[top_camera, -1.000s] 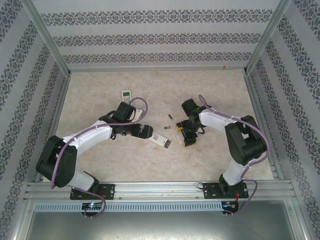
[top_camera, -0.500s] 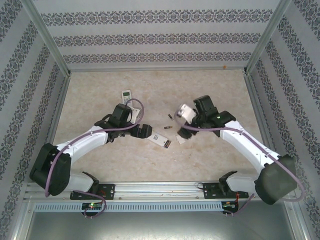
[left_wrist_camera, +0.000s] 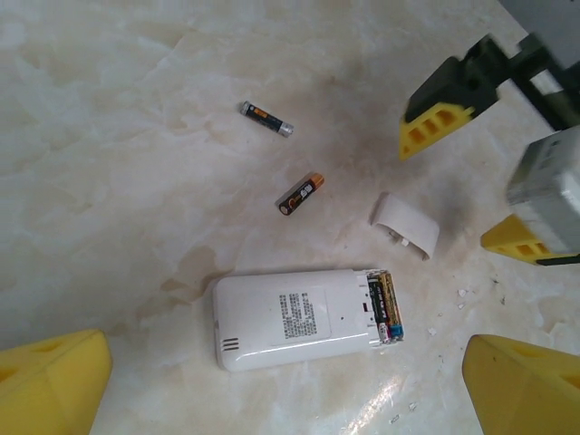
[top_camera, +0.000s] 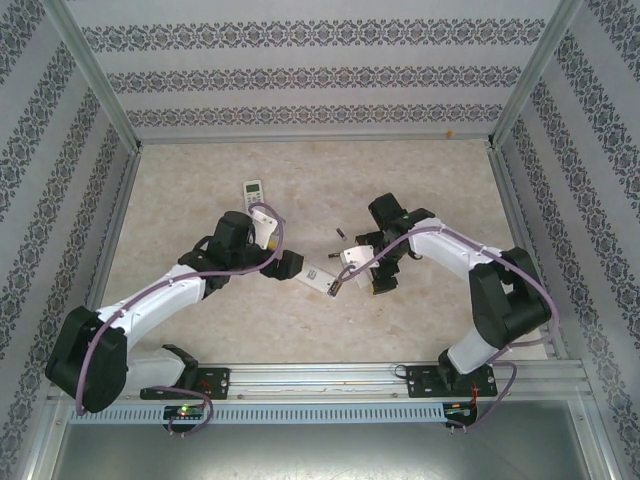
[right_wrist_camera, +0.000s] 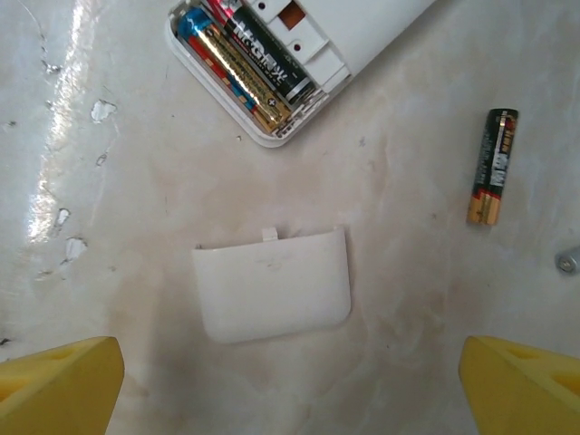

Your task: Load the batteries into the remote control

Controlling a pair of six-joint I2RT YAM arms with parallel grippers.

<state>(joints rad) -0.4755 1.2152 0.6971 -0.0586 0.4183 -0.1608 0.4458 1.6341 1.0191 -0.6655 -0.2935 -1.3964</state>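
Right pincer [right_wrist_camera: 290,385] spread wide, empty, pointing down over battery cover [right_wrist_camera: 272,283]; left pincer [left_wrist_camera: 285,385] likewise released above remote [left_wrist_camera: 294,319].

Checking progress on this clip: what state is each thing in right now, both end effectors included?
Remote: face down, compartment open.
Loaded batteries: two, lying in the compartment.
Cover: off, flat on the table beside the remote.
Loose battery nearer the remote: lying on the table.
Loose battery farther off: lying on the table.
Second remote: lying flat on the table.
Left end effector: open, empty.
Right end effector: open, empty.
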